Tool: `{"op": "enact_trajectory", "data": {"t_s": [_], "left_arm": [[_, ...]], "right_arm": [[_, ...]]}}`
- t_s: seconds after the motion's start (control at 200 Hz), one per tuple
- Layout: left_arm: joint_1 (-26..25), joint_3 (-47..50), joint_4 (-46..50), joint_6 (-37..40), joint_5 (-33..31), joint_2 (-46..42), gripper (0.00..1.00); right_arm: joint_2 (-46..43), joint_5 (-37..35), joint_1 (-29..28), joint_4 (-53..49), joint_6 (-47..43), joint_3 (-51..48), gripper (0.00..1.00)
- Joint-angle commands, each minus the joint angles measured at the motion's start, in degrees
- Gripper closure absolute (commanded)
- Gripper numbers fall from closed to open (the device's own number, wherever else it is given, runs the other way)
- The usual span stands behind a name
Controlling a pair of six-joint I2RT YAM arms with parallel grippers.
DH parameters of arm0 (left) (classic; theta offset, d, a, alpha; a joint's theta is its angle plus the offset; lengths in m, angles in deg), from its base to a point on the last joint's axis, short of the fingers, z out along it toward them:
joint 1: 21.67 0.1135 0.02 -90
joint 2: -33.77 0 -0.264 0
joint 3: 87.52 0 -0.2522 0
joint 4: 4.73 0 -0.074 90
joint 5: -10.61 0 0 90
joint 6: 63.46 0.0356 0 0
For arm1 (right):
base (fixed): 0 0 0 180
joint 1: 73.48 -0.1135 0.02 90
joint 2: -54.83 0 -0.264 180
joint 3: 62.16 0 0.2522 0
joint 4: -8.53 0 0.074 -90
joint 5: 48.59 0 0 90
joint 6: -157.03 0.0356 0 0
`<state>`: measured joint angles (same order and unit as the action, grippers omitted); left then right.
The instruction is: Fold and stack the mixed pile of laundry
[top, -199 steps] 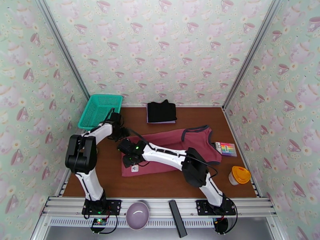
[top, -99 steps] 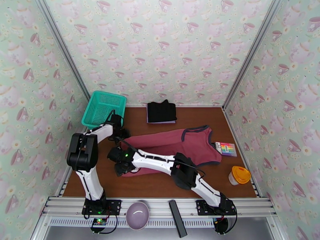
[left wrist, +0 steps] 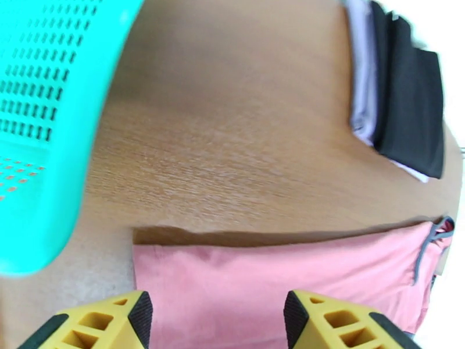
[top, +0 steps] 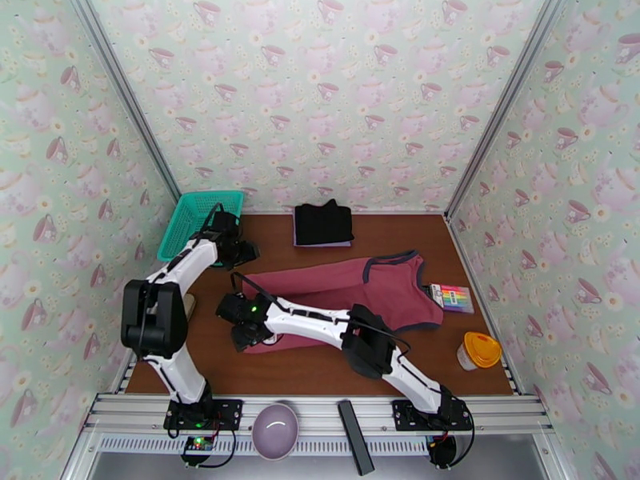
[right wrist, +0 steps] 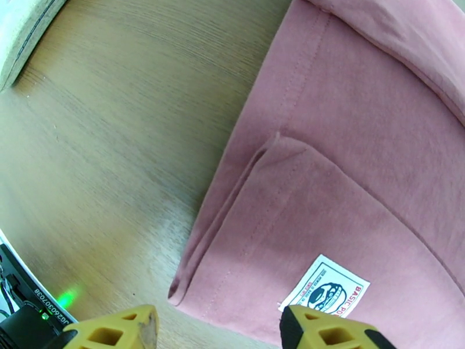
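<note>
Red top (top: 384, 286): flat, table centre. Black garment (top: 323, 222) on lavender cloth (left wrist: 361, 82): far edge. Left gripper (left wrist: 215, 312), right gripper (right wrist: 218, 327): jaws spread, empty, over top's hem.

A white label (right wrist: 323, 291) sewn near the hem corner of the dusty-red top (right wrist: 360, 170) reads "BASIC" beside a round logo, its smaller print too fine to read.

Looks bright and evenly lit from overhead, lays just a thin dark shadow along the far hem of the dusty-red top (left wrist: 279, 280), blurs the teal basket (left wrist: 40, 111) at left in the left wrist view, bleaches that view's right corners white.
</note>
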<state>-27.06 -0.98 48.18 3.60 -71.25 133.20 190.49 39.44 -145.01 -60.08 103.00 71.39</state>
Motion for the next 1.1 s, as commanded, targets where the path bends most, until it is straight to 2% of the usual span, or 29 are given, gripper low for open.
{"op": "enact_trajectory", "data": {"t_s": [0.0,0.301,0.576,0.721,0.877,1.002,1.097], "left_arm": [[-0.4,-1.7,3.3,0.3,-0.6,-5.5,0.34],[-0.5,-0.4,9.5,-0.1,-3.2,-15.1,0.33],[-0.5,2.9,11.2,0.0,-2.7,-19.3,0.32],[-0.7,4.4,11.1,0.5,-1.8,-19.9,0.32],[-1.6,8.6,10.3,1.4,-1.9,-19.8,0.32],[-1.9,13.1,7.7,0.7,-2.0,-17.8,0.32],[-2.3,15.7,5.4,-0.3,-1.6,-15.4,0.32]], "right_arm": [[3.0,1.8,-0.6,-1.3,1.3,2.4,0.41],[10.0,1.6,-1.1,-9.8,1.6,10.2,0.44],[13.3,-1.6,-1.1,-16.6,0.6,9.5,0.6],[11.5,-3.4,-1.2,-17.8,-0.8,4.9,0.64],[4.5,-6.8,-1.2,-15.9,-2.3,-6.8,0.64],[-1.1,-4.7,-1.4,-11.1,-2.1,-14.2,0.64],[-2.9,-2.5,-1.5,-8.2,-2.1,-15.1,0.63]]}}
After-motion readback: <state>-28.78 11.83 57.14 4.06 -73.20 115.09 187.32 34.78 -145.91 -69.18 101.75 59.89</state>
